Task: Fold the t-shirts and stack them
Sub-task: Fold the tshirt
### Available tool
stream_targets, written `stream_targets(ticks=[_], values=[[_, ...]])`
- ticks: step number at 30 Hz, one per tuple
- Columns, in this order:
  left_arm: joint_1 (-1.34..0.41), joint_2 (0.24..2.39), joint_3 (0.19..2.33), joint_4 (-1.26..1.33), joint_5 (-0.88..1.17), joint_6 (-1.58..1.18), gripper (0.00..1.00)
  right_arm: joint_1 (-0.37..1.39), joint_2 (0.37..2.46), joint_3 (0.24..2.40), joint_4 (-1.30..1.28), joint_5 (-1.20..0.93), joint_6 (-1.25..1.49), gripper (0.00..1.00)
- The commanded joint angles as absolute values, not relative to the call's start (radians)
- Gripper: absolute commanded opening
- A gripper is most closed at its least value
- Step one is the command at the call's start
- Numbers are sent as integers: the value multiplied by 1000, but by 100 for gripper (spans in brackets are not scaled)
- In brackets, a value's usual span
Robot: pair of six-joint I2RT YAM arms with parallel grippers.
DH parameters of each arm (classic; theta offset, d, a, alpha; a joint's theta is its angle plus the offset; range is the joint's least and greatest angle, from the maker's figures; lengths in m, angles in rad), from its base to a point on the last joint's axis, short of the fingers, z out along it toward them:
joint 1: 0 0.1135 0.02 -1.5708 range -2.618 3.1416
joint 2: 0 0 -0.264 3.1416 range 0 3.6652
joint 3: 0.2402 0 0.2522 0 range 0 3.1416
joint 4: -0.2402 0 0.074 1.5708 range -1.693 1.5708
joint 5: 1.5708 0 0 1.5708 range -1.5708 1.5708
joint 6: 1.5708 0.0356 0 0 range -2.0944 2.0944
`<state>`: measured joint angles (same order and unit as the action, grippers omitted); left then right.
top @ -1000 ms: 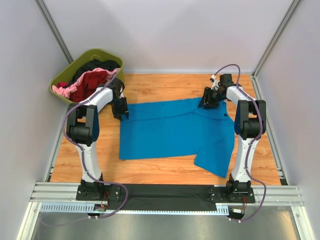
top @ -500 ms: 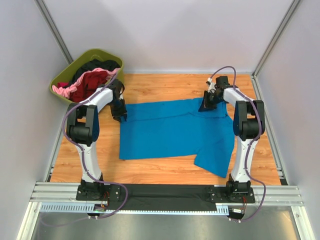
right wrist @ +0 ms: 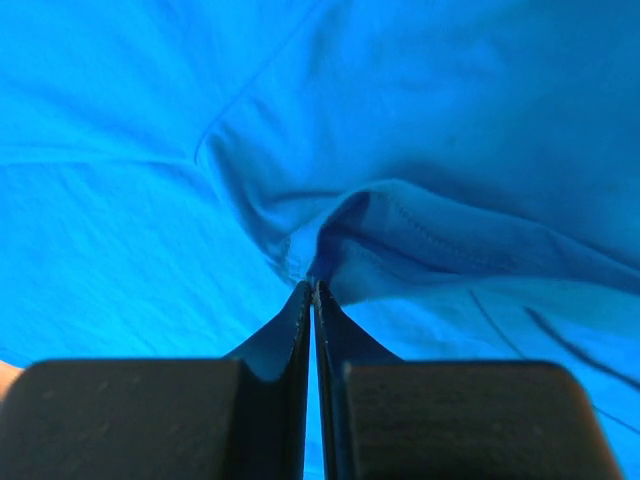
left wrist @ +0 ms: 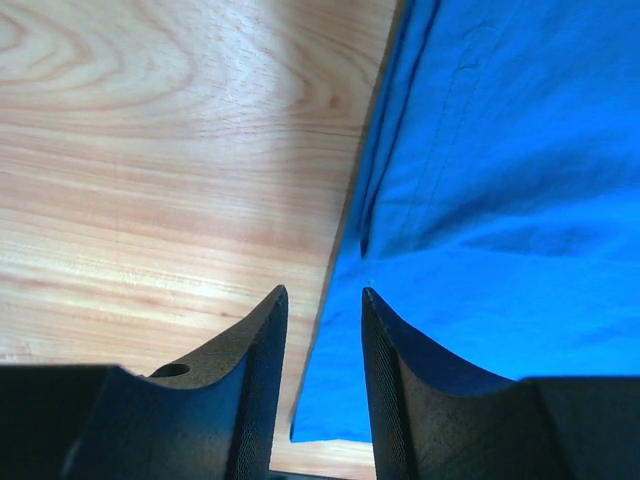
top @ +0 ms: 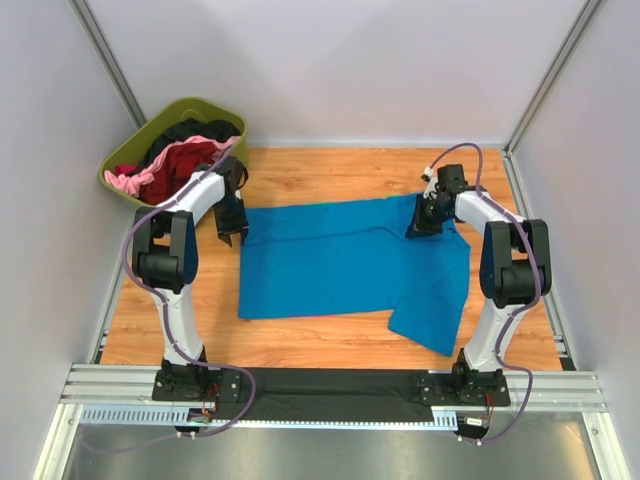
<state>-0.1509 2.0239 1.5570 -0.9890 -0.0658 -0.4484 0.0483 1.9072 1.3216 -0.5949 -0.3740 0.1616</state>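
**Blue shirt laid out, one arm at each upper corner**
We see a bright blue cloth t-shirt [top: 340, 260] spread across the middle of the wooden worktop [top: 330, 170]. At the shirt's upper right, the right end effector [right wrist: 314, 285] is closed, its tips pinching a raised pucker of blue fabric. At the upper left, the left end effector [left wrist: 322, 300] is partly open, its fingers astride the shirt's edge, one over bare wood and one over cloth. In the frame's upper left, an olive-green plastic tub [top: 125, 150] holds dark red, pink and black garments [top: 190, 160].

Table [top: 340, 165] beyond blue t-shirt [top: 330, 260] lies open; tub [top: 125, 150] (far left) obstructs.
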Motion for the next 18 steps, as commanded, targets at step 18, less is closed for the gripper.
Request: stream_targets(ticks=[18], values=[[-155,2017,1681,-867,238,-448,47,26,1813,1307,-523,-156,275,31]])
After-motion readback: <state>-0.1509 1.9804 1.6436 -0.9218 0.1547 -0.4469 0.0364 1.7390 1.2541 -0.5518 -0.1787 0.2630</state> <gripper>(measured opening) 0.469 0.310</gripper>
